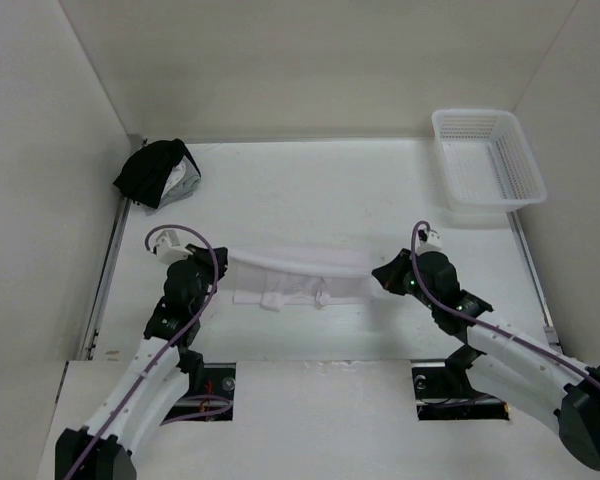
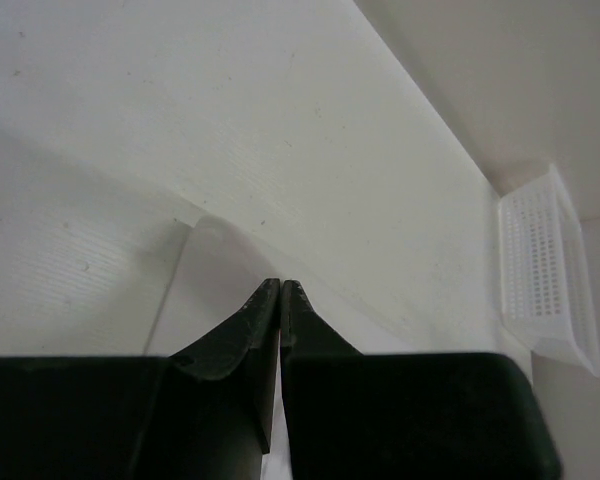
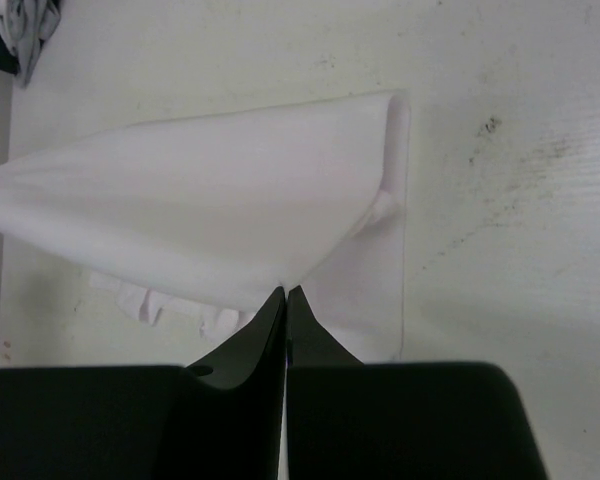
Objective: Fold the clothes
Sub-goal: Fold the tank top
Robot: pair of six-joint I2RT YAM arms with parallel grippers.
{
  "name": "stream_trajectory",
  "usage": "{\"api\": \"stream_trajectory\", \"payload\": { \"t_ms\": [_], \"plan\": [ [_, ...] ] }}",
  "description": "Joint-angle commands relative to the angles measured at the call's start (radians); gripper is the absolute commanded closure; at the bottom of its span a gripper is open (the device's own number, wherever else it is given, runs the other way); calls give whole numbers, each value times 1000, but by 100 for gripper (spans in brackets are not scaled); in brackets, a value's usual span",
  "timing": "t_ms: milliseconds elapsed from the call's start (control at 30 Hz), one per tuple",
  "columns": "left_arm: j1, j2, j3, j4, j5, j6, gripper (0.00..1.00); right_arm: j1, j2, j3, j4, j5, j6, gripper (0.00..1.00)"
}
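With left gripper (image 1: pixel 223 254) and right gripper (image 1: pixel 378 272) clenched on the clothes (image 1: pixel 300 263) at 6 o'clock, I judge the first fold maybe half done.

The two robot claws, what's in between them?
The white garment stretches from the left gripper to the right gripper, both pinching it; the top view shows it.

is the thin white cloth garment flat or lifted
Partly lifted: left gripper and right gripper stretch one edge of the garment; the rest lies on the table.

One overhead, two close wrist views
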Motion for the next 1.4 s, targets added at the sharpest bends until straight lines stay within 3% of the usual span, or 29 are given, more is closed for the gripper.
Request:
{"api": "stream_trajectory", "payload": {
  "t_ms": [0,267,400,467,633,800,933,1067,1200,1267,1367],
  "plan": [
    [-15,-129,-51,-119,6,-11,98,24,-24,-31,-40,55,68,98],
    [-36,-411,-155,-345,4,-47,97,139,-6,-84,-95,141,203,100],
    [-64,-471,-160,-405,-16,-88,92,141,-24,-108,-121,149,254,99],
    [-67,-479,-152,-423,-42,-93,87,142,-33,-108,-129,149,254,92],
    [-38,-493,-111,-422,-119,-59,80,126,-35,-94,-84,138,201,58],
    [-76,-299,-106,-212,-82,-44,80,32,115,-66,53,68,118,48],
    [-177,-108,-103,-7,-80,-47,80,-48,250,-63,165,-55,116,50],
    [-286,7,-87,124,-137,-42,80,-60,304,-68,230,-101,142,60],
    [-366,88,-71,199,-197,-24,79,-78,385,-42,279,-144,159,73],
    [-389,120,-69,232,-203,-19,79,-82,424,-36,322,-165,168,85],
    [-409,160,-68,270,-200,-22,79,-98,389,-48,318,-117,182,98]
  ]
}}
